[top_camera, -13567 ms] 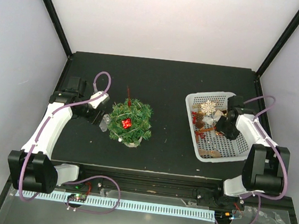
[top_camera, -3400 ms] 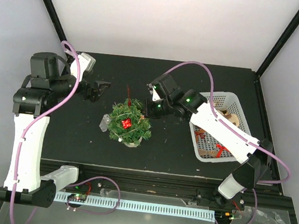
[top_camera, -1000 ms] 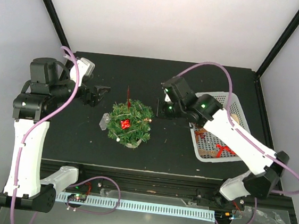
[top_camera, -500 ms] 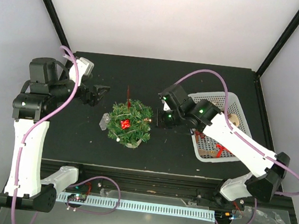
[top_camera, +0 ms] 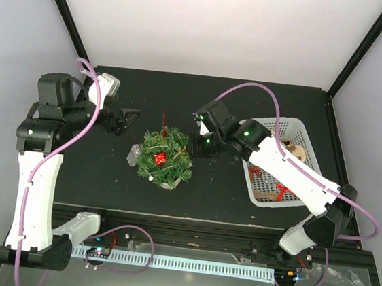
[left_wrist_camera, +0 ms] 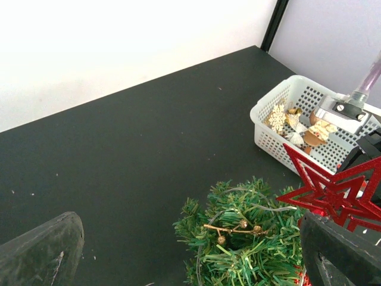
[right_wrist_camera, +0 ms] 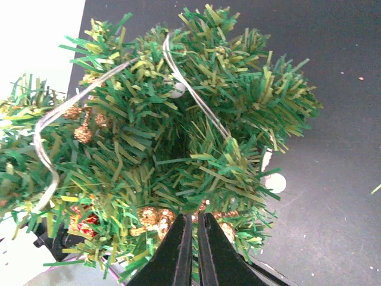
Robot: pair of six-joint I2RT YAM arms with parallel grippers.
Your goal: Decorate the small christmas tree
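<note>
While my left tool (top_camera: 125, 120) hangs wide apart beside the tree (top_camera: 174, 153), my right tool (right_wrist_camera: 191, 221) sits pinched together against its needles.

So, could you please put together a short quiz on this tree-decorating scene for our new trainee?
1. True or false: the left pincer is open and holds nothing.
2. Where is the right pincer? A: over the white basket. B: shut, with its tips at the needles of the small christmas tree. C: raised high, far from everything.
3. Fill in: the star ornament seen from the left wrist is ____ in colour.
Key: 1 true; 2 B; 3 red.
</note>
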